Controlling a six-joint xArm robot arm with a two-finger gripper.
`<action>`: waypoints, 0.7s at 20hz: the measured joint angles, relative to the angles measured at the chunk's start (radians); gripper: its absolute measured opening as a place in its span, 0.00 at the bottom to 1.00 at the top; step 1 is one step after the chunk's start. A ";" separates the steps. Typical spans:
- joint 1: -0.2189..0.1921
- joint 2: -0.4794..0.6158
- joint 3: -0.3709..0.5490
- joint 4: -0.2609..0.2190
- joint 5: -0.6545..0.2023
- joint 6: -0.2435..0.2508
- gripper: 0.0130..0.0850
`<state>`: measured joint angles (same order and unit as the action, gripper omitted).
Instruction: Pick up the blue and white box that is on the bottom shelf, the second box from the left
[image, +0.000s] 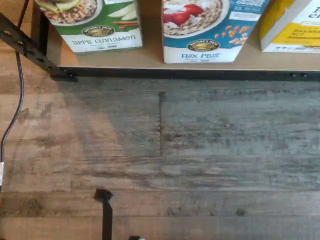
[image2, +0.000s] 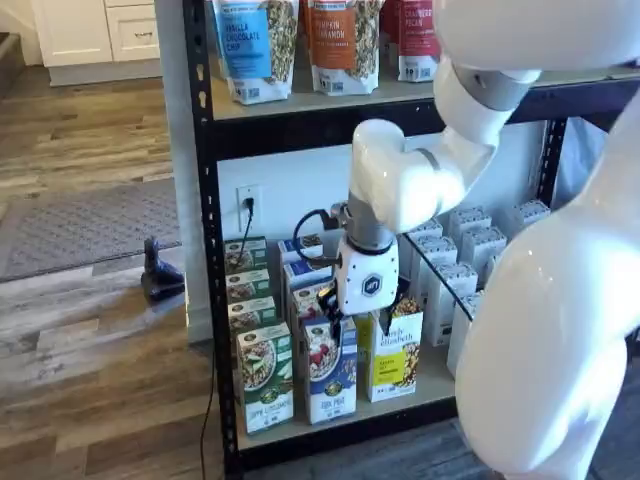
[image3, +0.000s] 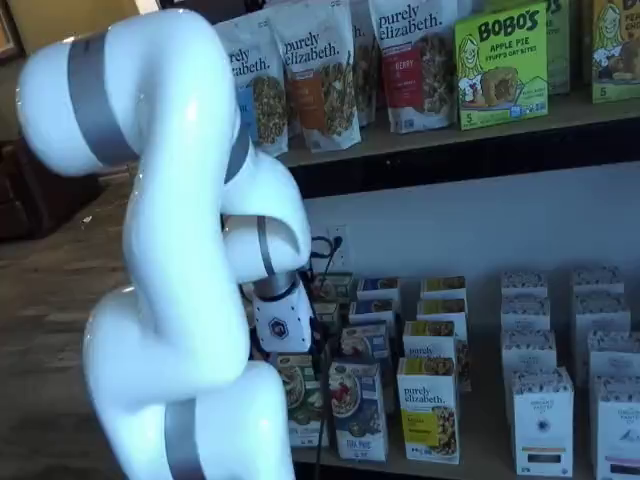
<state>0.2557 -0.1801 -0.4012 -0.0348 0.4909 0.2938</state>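
The blue and white box (image: 210, 30), marked "Flax Plus" with a bowl of cereal and red berries, stands upright at the front of the bottom shelf (image: 150, 59). It shows in both shelf views (image2: 330, 375) (image3: 357, 408). My gripper (image2: 342, 322) hangs just above and in front of this box. Its white body shows, and two dark fingers show spread apart on either side of it, so it is open. In a shelf view the gripper (image3: 312, 345) sits to the left of the box, with a cable beside it.
A green-and-white carton (image: 100, 25) stands left of the blue box and a yellow-and-white carton (image: 292, 25) right of it. More cartons fill the rows behind (image2: 300, 275). White cartons (image2: 465, 275) stand further right. The black rail (image: 190, 74) edges the shelf above the wood floor (image: 200, 150).
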 joint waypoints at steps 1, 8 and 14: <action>0.001 0.031 -0.012 -0.005 -0.017 0.006 1.00; -0.018 0.173 -0.075 -0.084 -0.110 0.061 1.00; -0.016 0.267 -0.142 -0.103 -0.133 0.080 1.00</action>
<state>0.2397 0.0873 -0.5429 -0.1374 0.3574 0.3740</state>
